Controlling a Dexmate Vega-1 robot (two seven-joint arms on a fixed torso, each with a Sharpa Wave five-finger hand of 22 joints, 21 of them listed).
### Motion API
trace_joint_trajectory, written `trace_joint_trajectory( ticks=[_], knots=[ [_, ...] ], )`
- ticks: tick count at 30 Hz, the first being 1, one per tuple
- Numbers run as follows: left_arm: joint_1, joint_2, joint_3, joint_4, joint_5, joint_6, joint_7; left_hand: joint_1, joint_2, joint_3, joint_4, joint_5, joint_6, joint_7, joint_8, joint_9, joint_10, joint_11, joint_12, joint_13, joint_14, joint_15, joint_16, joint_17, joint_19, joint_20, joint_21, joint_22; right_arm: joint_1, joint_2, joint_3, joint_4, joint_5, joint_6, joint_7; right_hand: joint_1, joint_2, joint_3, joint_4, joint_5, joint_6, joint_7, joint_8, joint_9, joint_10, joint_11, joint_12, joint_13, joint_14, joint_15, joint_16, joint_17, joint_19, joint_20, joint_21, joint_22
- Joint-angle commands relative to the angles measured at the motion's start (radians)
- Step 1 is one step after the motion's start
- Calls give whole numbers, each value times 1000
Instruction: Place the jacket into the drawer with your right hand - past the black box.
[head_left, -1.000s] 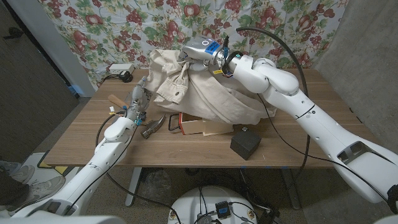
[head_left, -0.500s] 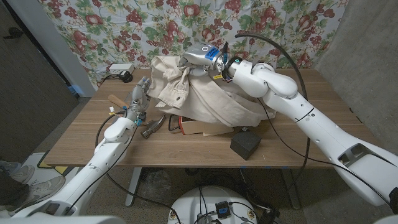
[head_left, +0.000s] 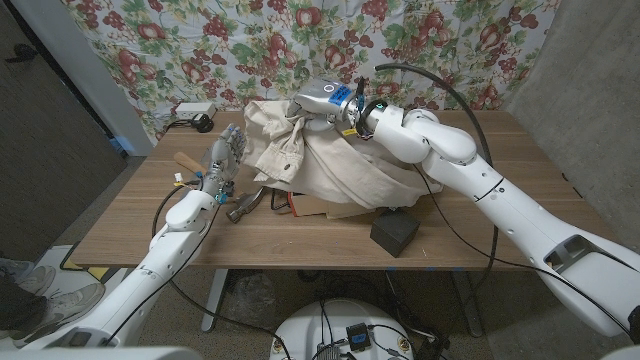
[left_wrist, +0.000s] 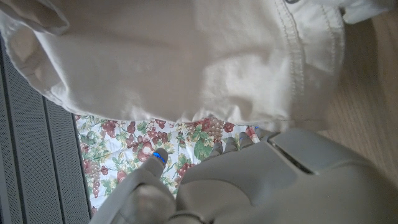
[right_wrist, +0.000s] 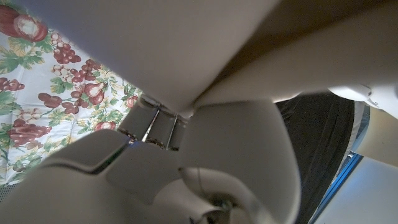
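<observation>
The jacket (head_left: 330, 160), a cream, heavy-woven garment with stitched seams, is held bunched at its top by the right hand (head_left: 318, 98) and hangs in loose folds above and beyond the black box (head_left: 395, 234). Its long axis is judged to run down from the hand toward the wooden drawer (head_left: 320, 205), partly covered just left of the box on the desk (head_left: 130, 220). The left hand (head_left: 222, 160) is seen well left of the box, fingers spread and grasping nothing.

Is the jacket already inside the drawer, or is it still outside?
Still outside. The right hand holds the jacket up by its top, and the cloth drapes over the wooden drawer.
</observation>
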Motion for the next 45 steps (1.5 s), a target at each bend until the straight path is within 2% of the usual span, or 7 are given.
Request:
trace_joint_trajectory(
  ticks=[1, 16, 28, 32, 39, 42, 45],
  knots=[
    [18, 7, -9, -18, -2, 0, 5, 1, 127, 5, 1, -2, -128, -1, 3, 4, -134, 3, 0, 6, -128, 3, 1, 1, -15, 2, -2, 5, -4, 7, -15, 12, -8, 4, -5, 104, 107, 1, 4, 5, 20, 16, -1, 4, 1, -2, -3, 6, 93, -157, -3, 3, -54, -153, 9, -1],
    [30, 10, -18, -24, -7, -3, 3, 1, 127, 5, 1, -2, -128, -1, 3, 4, -134, 3, 0, 6, -129, 4, 1, 1, -14, 2, -3, 5, 12, 22, -39, 41, -17, -9, 14, 101, 110, 1, 7, 2, 10, 8, -5, 10, -14, -1, -12, 14, 82, -156, -14, 5, -65, -153, 14, -12],
    [25, 6, -18, -13, -10, -5, -3, 1, 127, 5, 1, -1, -127, -1, 3, 4, -134, 4, 0, 6, -128, 2, 1, 2, -14, 2, -3, 5, 29, 21, -62, 49, -59, -42, 30, 100, 129, 16, 10, -15, -67, -6, -36, 17, -51, -7, -48, -1, 47, -160, -55, -15, -106, -151, 21, -30],
    [19, 2, -17, -6, -10, -10, -6, 1, 126, 4, 1, -1, -127, -1, 3, 4, -134, 3, 0, 5, -128, 3, 1, 2, -14, 2, -3, 5, 36, 16, -70, 34, -74, -61, 68, 88, 103, 16, 4, -23, -126, -19, -58, 10, -83, -13, -76, -23, 20, -162, -114, -66, -145, -148, 22, -44],
    [13, -1, -14, 0, -9, -6, -6, 1, 126, 4, 1, -2, -126, -2, 3, 4, -134, 3, 0, 5, -128, 2, 1, 2, -14, 3, -4, 5, 40, 5, -76, 16, -88, -65, 83, 55, 78, 16, 6, -21, -208, -43, -70, 0, -128, -27, -115, -59, 0, -174, -203, -154, -217, -138, 19, -63],
    [10, -1, -12, 3, -9, -6, -9, 1, 126, 4, 1, -2, -126, -2, 3, 4, -134, 3, 0, 5, -128, 2, 1, 2, -14, 3, -4, 5, 40, 1, -79, 5, -105, -73, 86, 42, 65, 8, 2, -17, -266, -56, -73, -10, -161, -34, -144, -81, -17, -179, -248, -203, -275, -126, 5, -76],
    [7, -2, -10, 7, -5, -9, -7, 1, 126, 4, 1, -2, -127, -2, 3, 4, -134, 2, 0, 5, -128, 2, 1, 2, -13, 3, -4, 5, 39, -5, -81, -3, -116, -73, 83, -2, 77, -7, 25, -12, -291, -62, -65, -23, -191, -39, -172, -107, -42, -176, -287, -243, -337, -105, -26, -88]
  ],
)
